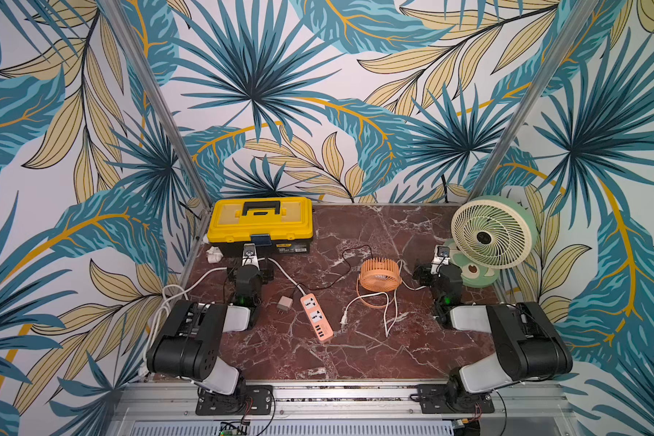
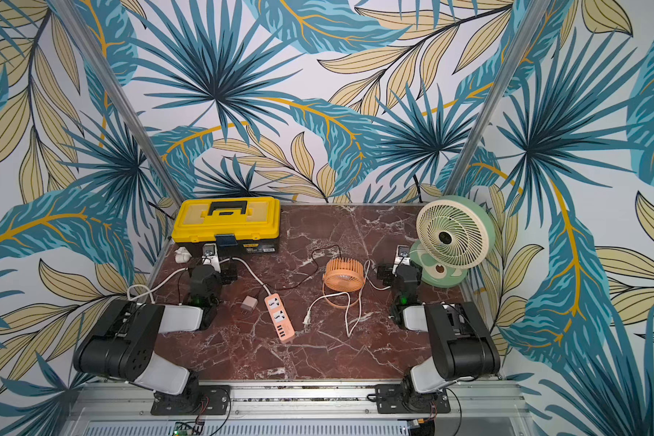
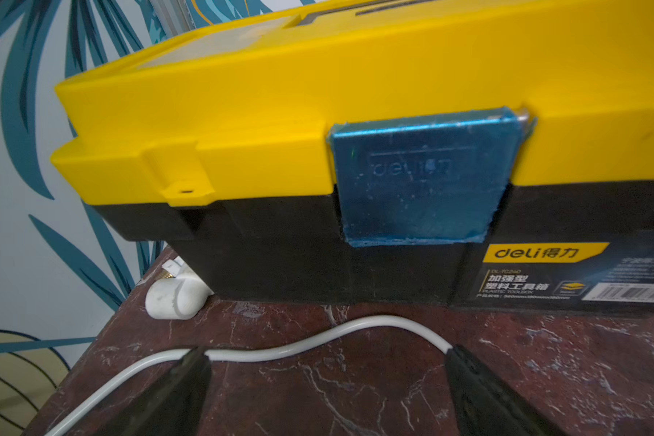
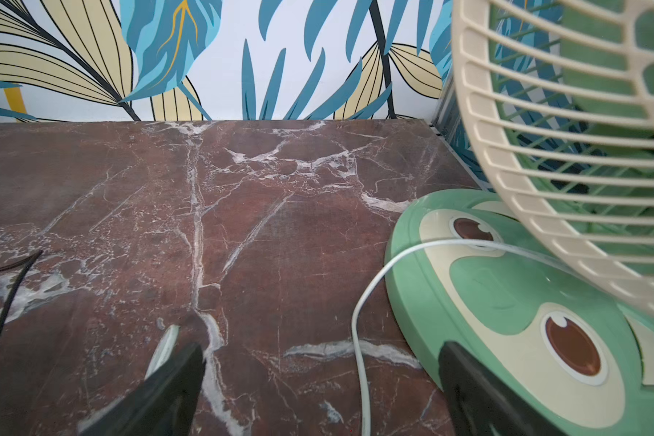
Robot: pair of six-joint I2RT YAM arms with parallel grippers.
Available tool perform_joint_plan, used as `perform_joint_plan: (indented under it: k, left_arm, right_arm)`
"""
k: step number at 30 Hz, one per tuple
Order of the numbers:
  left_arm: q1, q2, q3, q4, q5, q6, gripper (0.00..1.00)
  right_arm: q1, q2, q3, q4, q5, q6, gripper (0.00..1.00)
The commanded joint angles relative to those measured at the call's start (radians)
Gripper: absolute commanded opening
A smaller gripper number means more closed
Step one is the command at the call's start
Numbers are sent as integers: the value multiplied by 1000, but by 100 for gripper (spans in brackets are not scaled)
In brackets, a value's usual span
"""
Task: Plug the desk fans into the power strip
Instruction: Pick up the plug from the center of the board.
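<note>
The salmon-orange power strip lies on the marble table, left of centre, with its USB ports at the near end. The desk fan, green with a cream grille, stands at the back right. Its thin white cord crosses the base and loops to a loose white plug just right of the strip. My left gripper is open over the strip's thick white cord, facing the toolbox. My right gripper is open beside the fan's base, holding nothing.
A yellow and black toolbox stands at the back left, with the strip's own white plug beside it. A small orange fan with a black cord sits mid-table. A pinkish adapter lies left of the strip.
</note>
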Motion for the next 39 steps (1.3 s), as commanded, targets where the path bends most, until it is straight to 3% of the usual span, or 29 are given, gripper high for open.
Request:
perform_joint_plan:
  k: [1,18,20,22,24,26,27,29,31,34,39]
  left_arm:
    - [4,-16,-2,4,6,8,100]
    - [7,-17,2,-5,12,6,100]
    - [11,-23,4,-1,6,5,100]
    - [-6,-122,80,-203,-70,10,100]
    - [-4,-249,228,-562,-184,-64,100]
    - [-6,-306,400,-941,-320,-299,99]
    - [-4,-325,472,-1148,-294,-415,99]
    - [-22,-391,498,-1327,-143,-550,99]
    - [-87,-489,411,-1354,-54,-648,96]
    - [-228,-605,304,-1410,-21,-764,89]
    - [-390,-667,165,-1408,44,-841,82]
  right_arm:
    - [0,-14,4,6,-9,1,100]
    - [0,-14,4,6,-10,1,99]
    - [21,-71,9,-2,43,-5,100]
    - [46,-277,134,-509,189,111,100]
    - [45,-356,320,-931,212,259,100]
    - [44,-401,379,-1130,195,435,99]
    - [32,-422,366,-1193,164,528,100]
    - [41,-428,361,-1248,-13,595,99]
    - [154,-414,428,-1372,-1,630,100]
    - [396,-382,569,-1478,89,643,100]
    - [657,-177,811,-1581,27,698,97]
